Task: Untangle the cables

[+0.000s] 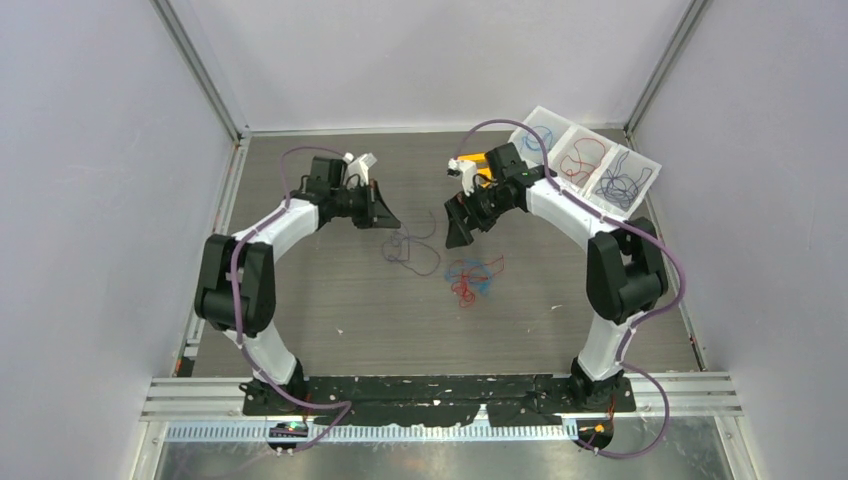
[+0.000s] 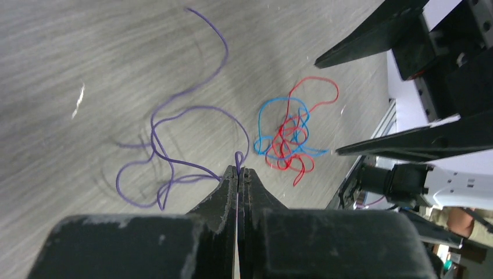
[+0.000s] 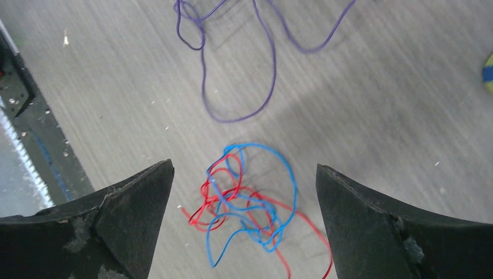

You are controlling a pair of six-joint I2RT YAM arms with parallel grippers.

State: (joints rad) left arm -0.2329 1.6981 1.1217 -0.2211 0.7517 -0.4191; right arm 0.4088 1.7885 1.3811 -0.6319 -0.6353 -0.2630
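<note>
Top view: the purple cable [image 1: 405, 250] is lying freed at ten o'clock of the red-and-blue clump [image 1: 472, 278]. Left wrist: the left gripper [image 2: 238, 172] is pinching the purple cable, jaws fully closed. Right wrist: the right gripper [image 3: 244, 167] is hovering wide open and empty above the red-and-blue clump, whose strands are lying knotted together, waiting to be separated.
</note>
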